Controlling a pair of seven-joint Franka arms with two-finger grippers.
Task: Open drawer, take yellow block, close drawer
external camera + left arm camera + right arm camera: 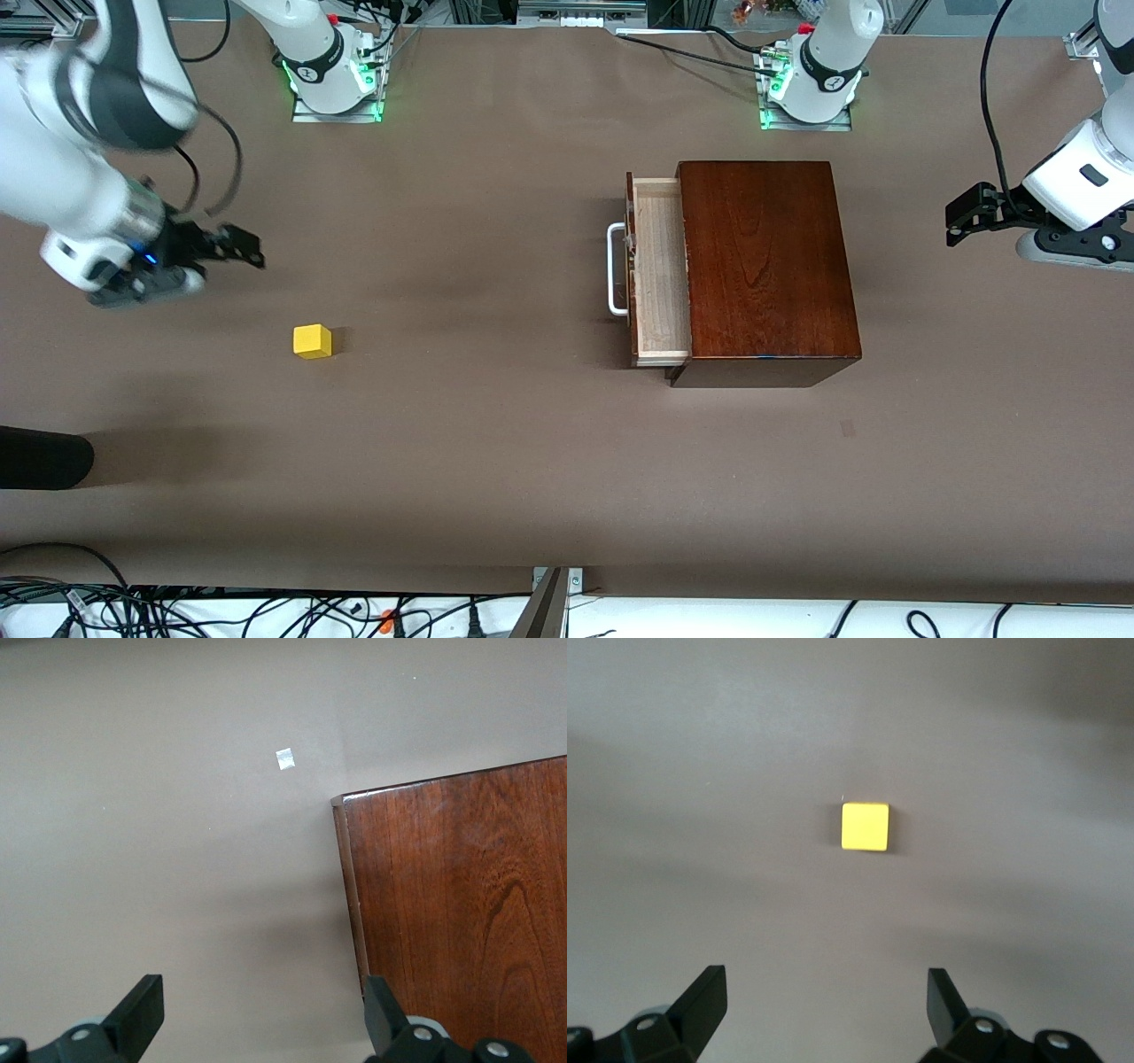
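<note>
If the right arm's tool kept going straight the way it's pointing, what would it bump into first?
Probably just the bare table. The right tool is open and points down, and the yellow block sits a little ahead of it, so it might miss the block. Depth is hard to judge.

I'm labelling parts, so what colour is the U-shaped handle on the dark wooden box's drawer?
White; the drawer's U-shaped handle shows best in the front view.

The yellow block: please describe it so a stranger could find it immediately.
Start at the dark wooden box with its drawer pulled partly out. Go toward the right arm's end of the table: the yellow block lies alone on the brown table, the only bright-yellow cube.
</note>
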